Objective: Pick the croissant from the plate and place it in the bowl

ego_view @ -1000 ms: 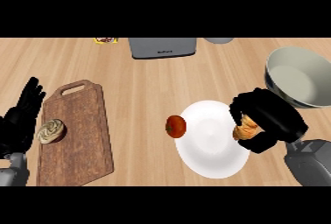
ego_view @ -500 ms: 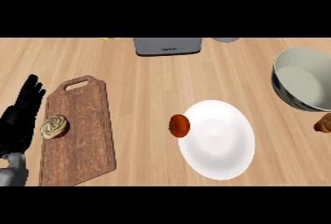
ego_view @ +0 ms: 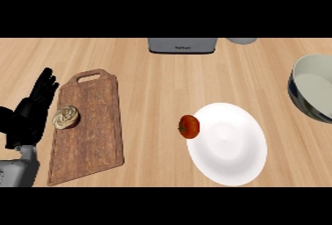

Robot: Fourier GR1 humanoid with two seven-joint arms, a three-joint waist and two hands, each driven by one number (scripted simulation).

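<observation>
Risk: croissant and right robot hand both lying outside the head view, so carrying state and position over the bowl (ego_view: 314, 90) not being verifiable; releasing off-centre could be landing the croissant on the rim or the table (ego_view: 162, 79).

Plate (ego_view: 228, 145): showing no croissant; tomato (ego_view: 189, 126) touching its left edge.

Bowl: partly cropped at right, visible interior holding nothing.

Left robot hand (ego_view: 29, 116): resting open, fingers up, beside the cutting board (ego_view: 88, 132) carrying a round pastry (ego_view: 66, 117).

Faint lettering on grey appliance (ego_view: 182, 45), unreadable.
</observation>
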